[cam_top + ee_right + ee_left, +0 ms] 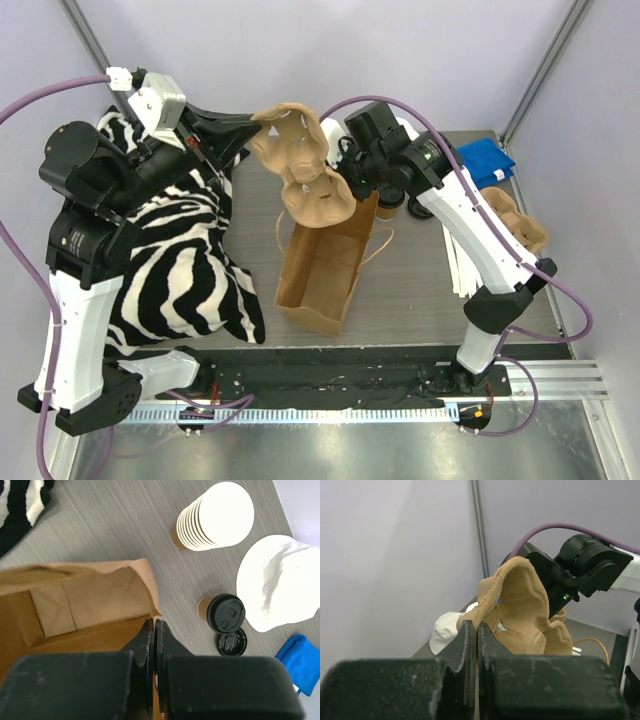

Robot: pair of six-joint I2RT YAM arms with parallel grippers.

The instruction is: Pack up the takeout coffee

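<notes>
Pinches the tray [520, 605] by its rim in the left gripper [476, 629], fingers pressed together on the pulp, and holds it tilted in the air over the far end of the bag [318, 270]. Clamps the right gripper [154, 625] on the bag's far rim, fingers flat together with the thin paper edge seemingly caught between them. Shows the bag upright on the table [100, 525], mouth open. Has the coffee [222, 612] outside the bag, upright on the table just right of the bag's far end, black lid on. Shows a loose lid [232, 642] just beside it, a white hat [280, 575] near, a cup stack [215, 517] farther off, and a blue cloth [300, 662] beyond the hat. Shows a zebra cloth [180, 260] on the table's left side, under the left arm.
</notes>
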